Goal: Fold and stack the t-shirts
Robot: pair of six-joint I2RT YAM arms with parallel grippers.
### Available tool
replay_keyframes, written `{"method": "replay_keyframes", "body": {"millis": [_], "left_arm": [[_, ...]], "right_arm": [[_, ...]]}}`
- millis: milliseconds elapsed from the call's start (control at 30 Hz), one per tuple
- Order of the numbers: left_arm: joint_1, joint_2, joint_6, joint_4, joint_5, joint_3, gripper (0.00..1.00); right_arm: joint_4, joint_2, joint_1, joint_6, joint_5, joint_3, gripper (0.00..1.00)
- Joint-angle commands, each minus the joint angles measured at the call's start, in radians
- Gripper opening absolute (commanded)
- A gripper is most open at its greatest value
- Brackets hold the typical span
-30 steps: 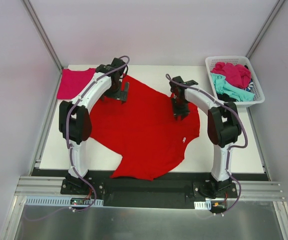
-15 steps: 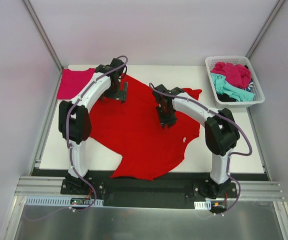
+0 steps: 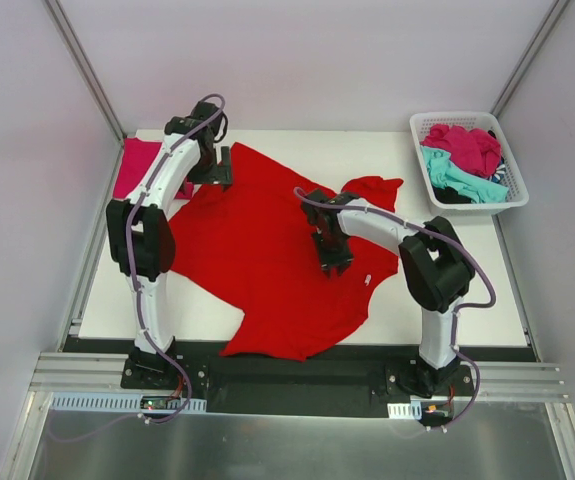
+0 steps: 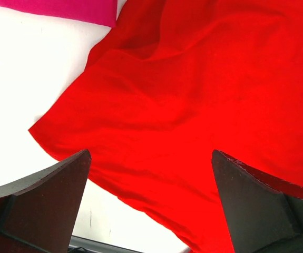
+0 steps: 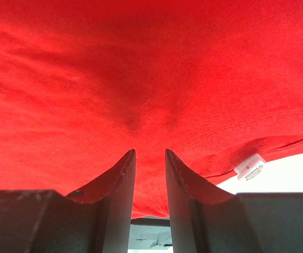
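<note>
**Top external.** A large red t-shirt (image 3: pixel 267 270) lies spread over the white table (image 3: pixel 467 290). It is soft and rumpled, with one short sleeve showing at its far right. The left gripper (image 3: pixel 214 170) hangs over the shirt's far left corner, near a flat pink t-shirt (image 3: pixel 132 165) at the table's far left edge. The right gripper (image 3: pixel 334 262) is down on the middle of the red cloth, near a small white label (image 3: pixel 367 281). At the far right, a white plastic lattice basket (image 3: pixel 487 207) holds a crumpled magenta shirt (image 3: pixel 464 145) and a teal shirt (image 3: pixel 457 180).

**Left wrist.** The left gripper (image 4: pixel 150 158) stands spread wide, its dark wedge-shaped fingers (image 4: pixel 40 205) holding nothing. Below it the red t-shirt (image 4: pixel 193 95) lies in shallow folds, its edge slanting across the bare table (image 4: pixel 14 79). The pink t-shirt (image 4: pixel 61 6) shows as a strip at the top.

**Right wrist.** The right gripper (image 5: pixel 150 158) is narrowed to a slim gap, and its dark fingers (image 5: pixel 122 179) hold nothing over the red t-shirt (image 5: pixel 140 63). Creases in the finely woven cloth run in toward the tips. The label (image 5: pixel 248 167) sits at a stitched edge to the right, next to a patch of table (image 5: pixel 288 174).
</note>
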Motion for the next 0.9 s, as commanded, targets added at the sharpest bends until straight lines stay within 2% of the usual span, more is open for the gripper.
{"method": "replay_keyframes", "body": {"millis": [0,367,633,867], "left_arm": [[-0.006,-0.002,-0.021,-0.036,0.006,0.020,0.99],[0.023,-0.045,-0.008,-0.040,-0.005,0.005,0.99],[0.026,-0.051,-0.003,-0.040,0.004,0.006,0.99],[0.026,-0.051,-0.006,-0.040,0.015,0.012,0.99]], "right_arm": [[0.009,0.015,0.007,0.030,-0.002,-0.016,0.32],[0.029,0.059,-0.030,0.014,0.044,-0.042,0.32],[0.037,0.013,-0.094,-0.007,0.053,-0.105,0.32],[0.034,-0.053,-0.199,-0.062,0.061,-0.168,0.32]]}}
